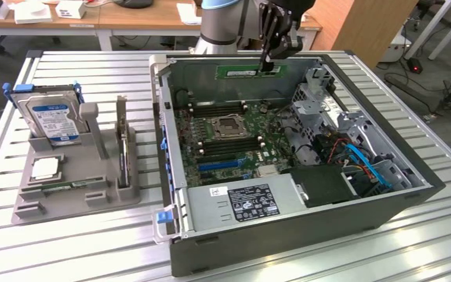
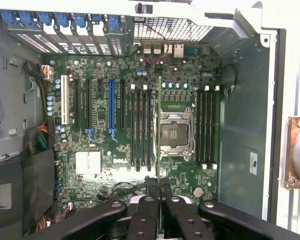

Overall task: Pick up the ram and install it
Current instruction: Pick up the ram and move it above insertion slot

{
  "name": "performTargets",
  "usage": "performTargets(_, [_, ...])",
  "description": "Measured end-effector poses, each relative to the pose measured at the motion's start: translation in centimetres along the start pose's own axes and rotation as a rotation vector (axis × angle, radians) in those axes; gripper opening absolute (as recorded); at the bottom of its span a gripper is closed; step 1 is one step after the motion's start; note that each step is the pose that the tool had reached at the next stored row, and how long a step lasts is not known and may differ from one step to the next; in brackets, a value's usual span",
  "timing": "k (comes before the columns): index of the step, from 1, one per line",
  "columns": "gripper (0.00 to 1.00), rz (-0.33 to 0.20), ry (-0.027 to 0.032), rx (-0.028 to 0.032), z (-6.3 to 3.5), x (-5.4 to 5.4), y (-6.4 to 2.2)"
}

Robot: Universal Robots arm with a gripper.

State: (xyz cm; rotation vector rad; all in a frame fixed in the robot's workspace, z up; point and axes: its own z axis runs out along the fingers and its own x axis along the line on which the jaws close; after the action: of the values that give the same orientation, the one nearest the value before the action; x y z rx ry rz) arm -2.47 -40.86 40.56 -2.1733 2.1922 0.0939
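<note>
Tool (image 1: 270,63) clamped nearly shut on ram (image 1: 245,71), gripped at its upper edge, toward the end on the exterior view's right. Ram hangs edge-down, well above the board (image 1: 234,158), inside the open case (image 1: 417,185) on the counter (image 1: 84,235), away from the case's far wall. Long axis runs exterior view's left to right, parallel to the slots (image 1: 214,108) below. From the wrist, seen edge-on as a thin line between one slot bank and the socket (image 2: 177,132). Aligned with the slots, just beside the bank, apparently not over a slot. No contact with board.

Ram (image 1: 241,71) partly behind end effector (image 1: 268,66)
</note>
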Motion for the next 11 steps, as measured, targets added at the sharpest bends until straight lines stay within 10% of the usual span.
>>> performTargets(11, [0.11, 0.0, -0.0002, 0.0, 1.26, 0.1, -0.01])
